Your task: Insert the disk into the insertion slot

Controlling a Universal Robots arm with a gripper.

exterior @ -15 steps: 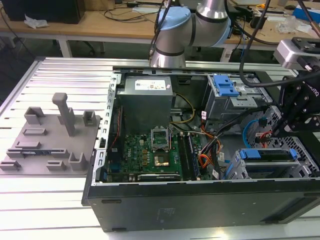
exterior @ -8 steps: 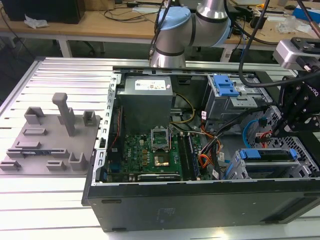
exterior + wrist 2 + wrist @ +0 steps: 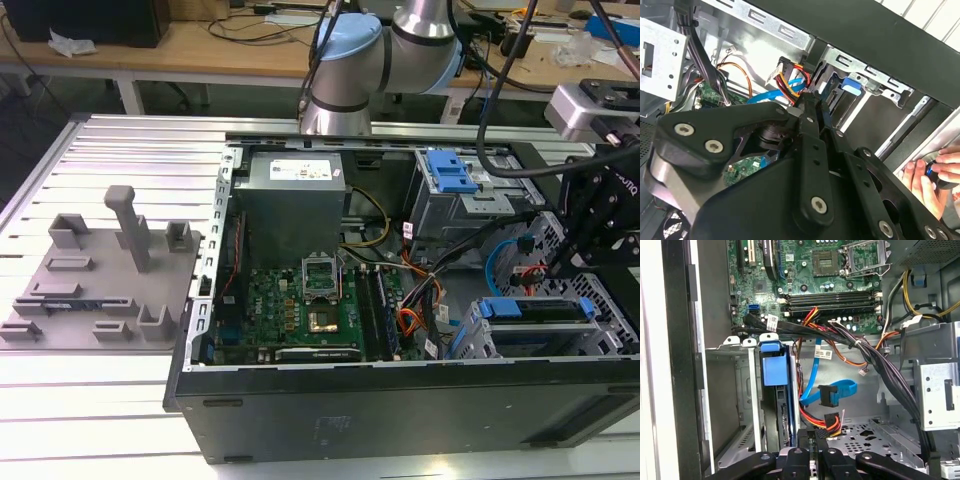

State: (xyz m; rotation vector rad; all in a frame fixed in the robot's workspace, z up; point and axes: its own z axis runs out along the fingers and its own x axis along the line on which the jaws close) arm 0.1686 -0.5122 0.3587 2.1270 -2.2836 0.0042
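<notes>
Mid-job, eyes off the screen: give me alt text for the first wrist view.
The disk, blue carrier facing the camera, sits in the insertion slot. The tool hangs just beside it, near a blue cable, with the motherboard beyond.

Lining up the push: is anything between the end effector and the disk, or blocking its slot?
Nothing visible blocks it: the disk sits in the insertion slot. A power connector hangs beside the disk, close by the end effector.

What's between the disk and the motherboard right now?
In the first wrist view, a black cable bundle crosses the gap between the disk and the motherboard.
</notes>
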